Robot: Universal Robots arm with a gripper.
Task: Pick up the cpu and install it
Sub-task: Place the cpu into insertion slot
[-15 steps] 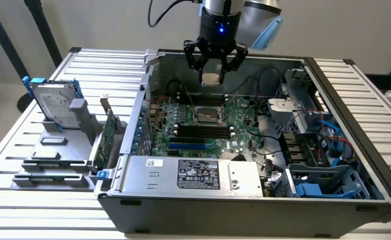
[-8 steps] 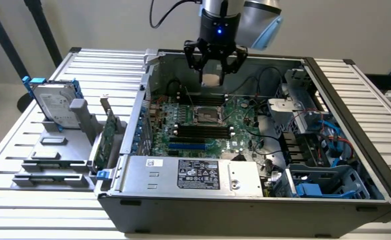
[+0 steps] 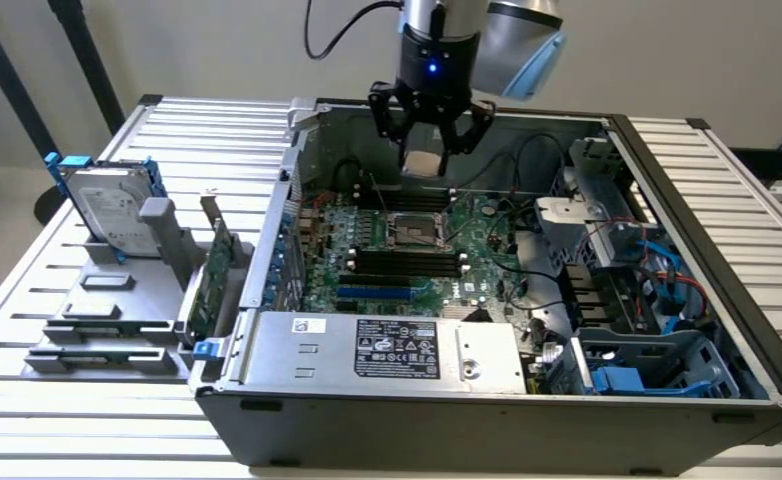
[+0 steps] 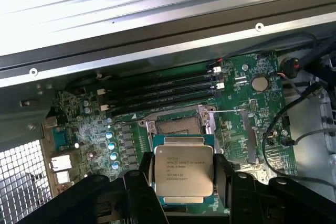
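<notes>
pale bare wall point(image 3: 231, 50) behind my slatted metal table point(image 3: 98, 420); dark poles point(image 3: 84, 55) at the exterior view's left; even light.

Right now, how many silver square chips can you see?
1. The cpu sits clamped in the gripper, held above the green board; others may be hidden in the case.

Arm upright, gripper aimed straight down!
The arm point(image 3: 434, 40) hangs vertical, a blue light glowing at the wrist. The gripper point(image 3: 429, 152) has its dark fingers point(image 4: 137, 192) clamped on opposite edges of the cpu point(image 4: 182, 167), held flat in mid-air.
</notes>
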